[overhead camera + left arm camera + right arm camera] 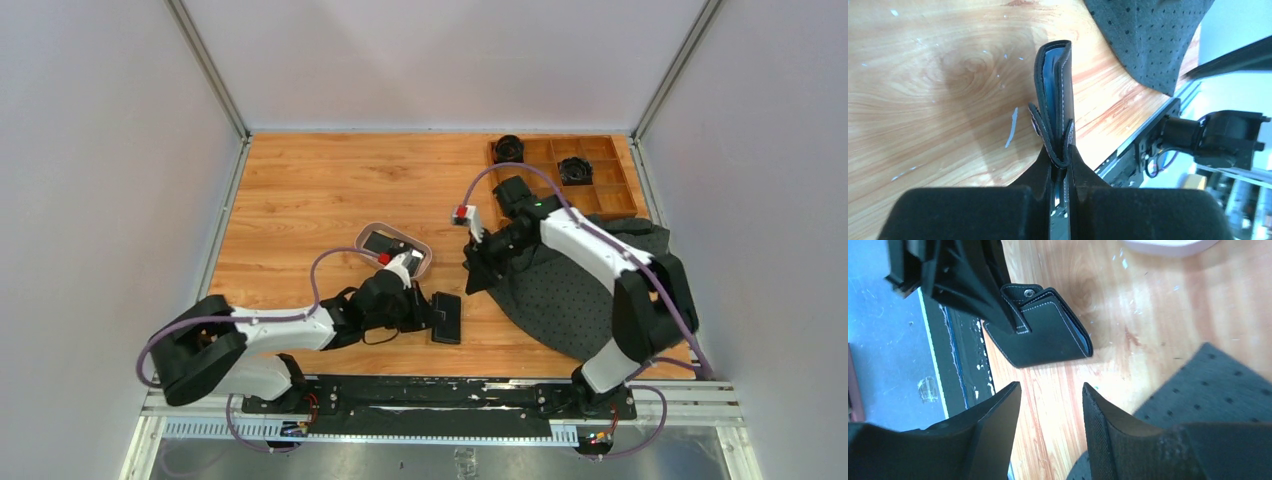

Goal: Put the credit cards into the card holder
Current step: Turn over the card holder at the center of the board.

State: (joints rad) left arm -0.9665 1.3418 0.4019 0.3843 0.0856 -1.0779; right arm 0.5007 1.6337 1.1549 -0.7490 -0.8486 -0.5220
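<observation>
The black card holder is folded shut and held above the wood near the front edge. My left gripper is shut on its snap-tab end. In the left wrist view the holder stands edge-on between my fingers, with a blue inner lining showing. My right gripper hangs open and empty above and to the right of it. The right wrist view looks down on the holder past the gripper's spread jaws. A dark card lies in the oval tray. Other cards are not visible.
A dark dotted cloth covers the table's right side under the right arm and also shows in the right wrist view. A wooden compartment box with two black round items stands at the back right. The metal rail runs along the front edge.
</observation>
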